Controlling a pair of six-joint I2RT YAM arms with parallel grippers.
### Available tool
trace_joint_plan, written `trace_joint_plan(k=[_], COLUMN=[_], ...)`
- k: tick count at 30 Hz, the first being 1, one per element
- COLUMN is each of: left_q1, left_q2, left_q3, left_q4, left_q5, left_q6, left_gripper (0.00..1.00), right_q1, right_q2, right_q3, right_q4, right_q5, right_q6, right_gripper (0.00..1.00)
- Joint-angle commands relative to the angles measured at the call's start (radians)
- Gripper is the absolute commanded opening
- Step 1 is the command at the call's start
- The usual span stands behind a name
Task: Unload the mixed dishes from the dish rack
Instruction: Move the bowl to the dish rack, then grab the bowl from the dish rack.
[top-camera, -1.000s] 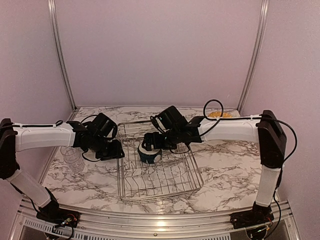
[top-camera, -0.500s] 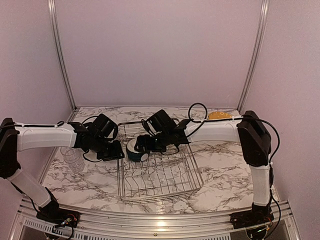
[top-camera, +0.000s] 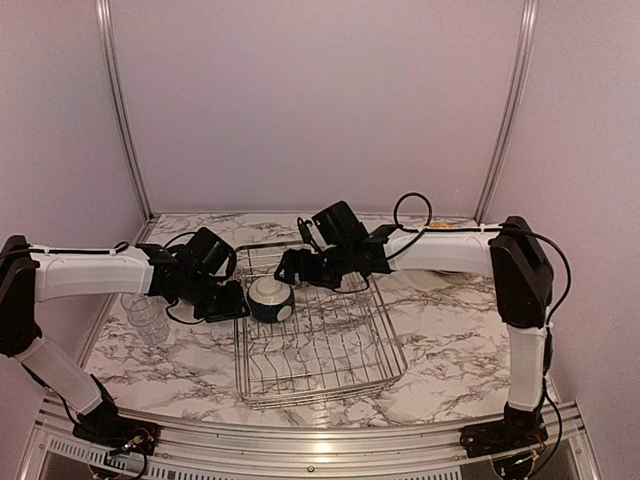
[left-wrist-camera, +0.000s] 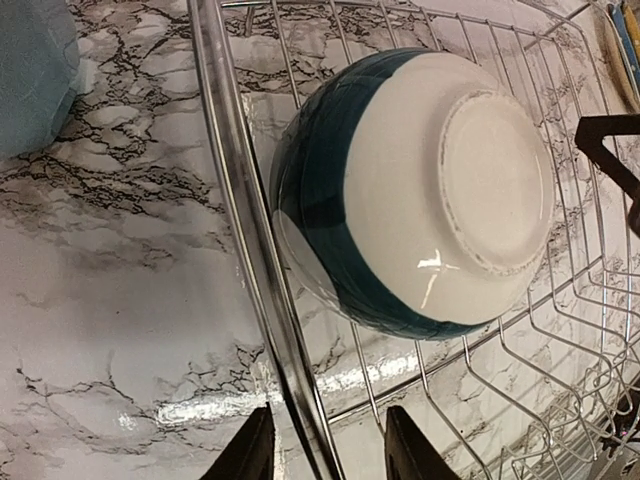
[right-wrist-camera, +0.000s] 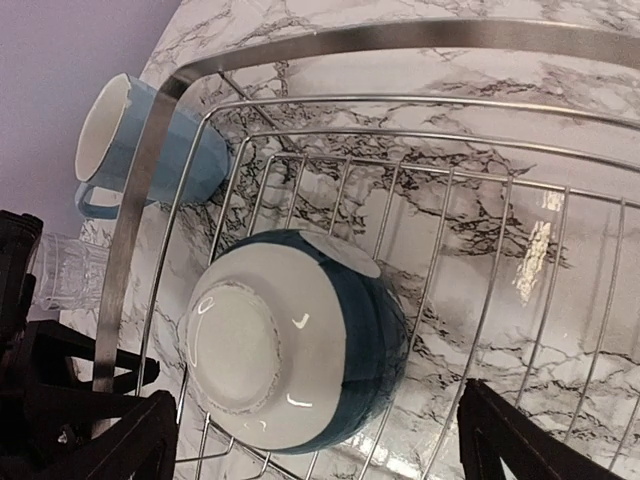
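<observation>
The dark-teal-and-white bowl (top-camera: 270, 298) lies bottom-up and tilted in the dish rack (top-camera: 330, 365), against its left rim. It also shows in the left wrist view (left-wrist-camera: 420, 190) and the right wrist view (right-wrist-camera: 290, 340). My right gripper (top-camera: 290, 268) is open and empty just behind the bowl; in its wrist view (right-wrist-camera: 325, 445) the fingers stand wide on either side of it, apart from it. My left gripper (top-camera: 228, 300) is open, and its fingers straddle the rack's left rim (left-wrist-camera: 325, 455). A light blue mug (right-wrist-camera: 150, 150) lies outside the rack's far left corner.
A clear glass (top-camera: 147, 318) stands on the marble table left of the rack, under the left arm. A yellow plate (top-camera: 440, 230) lies at the back right. The rack's prongs (top-camera: 320, 350) stand in its front half.
My right gripper carried the bowl leftward across the rack, let it go at the left rim and drew back a little. The left arm has hardly moved.
</observation>
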Motion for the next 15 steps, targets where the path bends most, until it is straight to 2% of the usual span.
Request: trace_joint_plan(k=[1, 7, 11, 15], left_q1=[-0.003, -0.003, -0.003, -0.003], left_q2=[-0.009, -0.073, -0.106, -0.109], left_q3=[0.014, -0.005, -0.060, -0.094], left_q4=[-0.005, 0.046, 0.123, 0.184], left_q5=[-0.017, -0.038, -0.039, -0.039], left_q6=[0.004, -0.019, -0.059, -0.095], left_gripper=[0.42, 0.53, 0.53, 0.49], right_q1=[-0.011, -0.032, -0.062, -0.072], right_q2=[-0.090, -0.095, -0.098, -0.085], right_q3=[-0.014, -0.007, -0.029, -0.039], right_q4=[-0.031, -0.093, -0.078, -0.057], right_q5=[-0.010, -0.022, -0.084, -0.077], right_q6=[-0.012, -0.013, 0.046, 0.129], right_gripper=[0.96, 0.98, 0.98, 0.98])
